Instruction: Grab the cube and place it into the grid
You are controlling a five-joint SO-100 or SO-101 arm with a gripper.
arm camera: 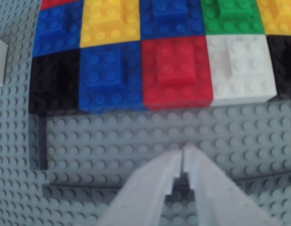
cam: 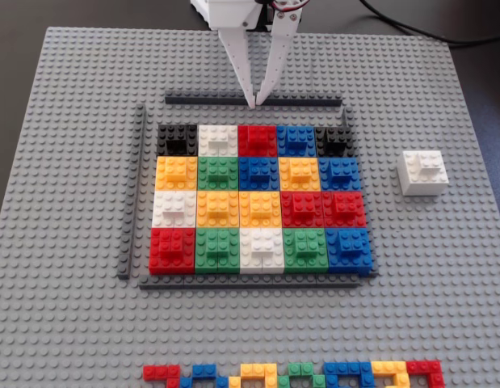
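The gripper [cam: 254,103] has its fingers pressed together, holding nothing, tips at the dark strip [cam: 314,101] above the grid [cam: 262,198].

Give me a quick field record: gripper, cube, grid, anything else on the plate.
gripper: shut, empty, tips at the dark bar behind the grid
cube: white, loose on the baseplate, right of the grid in the fixed view
grid: four rows of five coloured cubes, no empty cell visible
extra: brick row at near edge
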